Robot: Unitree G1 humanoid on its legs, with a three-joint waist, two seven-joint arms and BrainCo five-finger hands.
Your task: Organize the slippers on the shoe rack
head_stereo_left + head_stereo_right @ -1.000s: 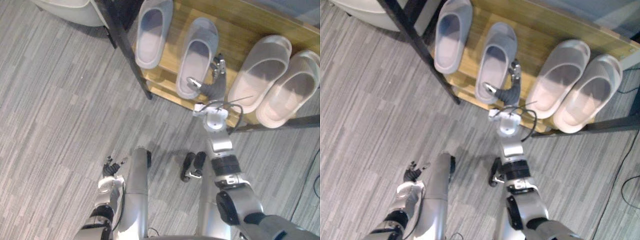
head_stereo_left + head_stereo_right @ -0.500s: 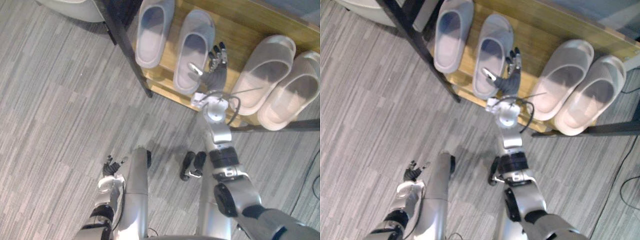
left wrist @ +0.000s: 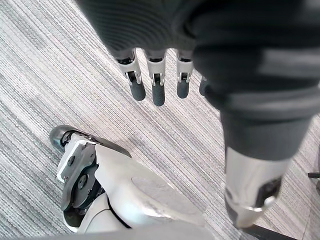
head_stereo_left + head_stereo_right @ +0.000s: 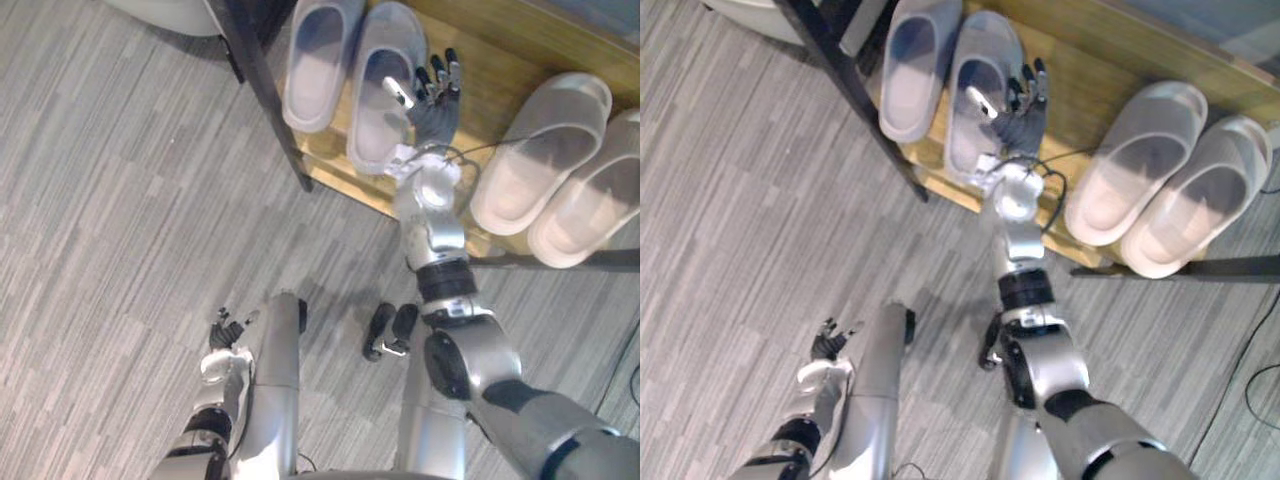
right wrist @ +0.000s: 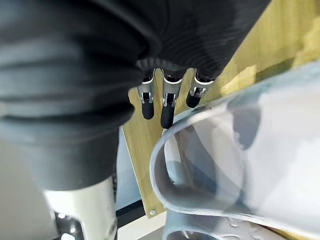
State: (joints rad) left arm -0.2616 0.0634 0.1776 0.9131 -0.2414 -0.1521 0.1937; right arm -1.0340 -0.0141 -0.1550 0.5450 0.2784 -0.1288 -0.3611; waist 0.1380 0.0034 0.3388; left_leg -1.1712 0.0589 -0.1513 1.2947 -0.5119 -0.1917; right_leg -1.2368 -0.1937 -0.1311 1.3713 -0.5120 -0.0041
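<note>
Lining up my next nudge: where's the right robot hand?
Eye views: right robot hand over the wooden shelf, close beside the right-hand grey slipper, with the beige pair further right.

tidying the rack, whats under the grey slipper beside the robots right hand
The grey foam slipper lies flat on the rack's light wooden shelf board. The patch directly beneath it, and anything below the shelf, is covered.

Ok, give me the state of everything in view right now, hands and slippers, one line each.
Right hand: open, fingers straight, beside the right grey slipper, thumb over it.
Left hand: open, idle, low over the floor.
Left grey slipper: flat on the shoe rack, toe inward.
Right grey slipper: flat, close beside the left one.
Beige slippers: side by side on the rack, angled.
</note>
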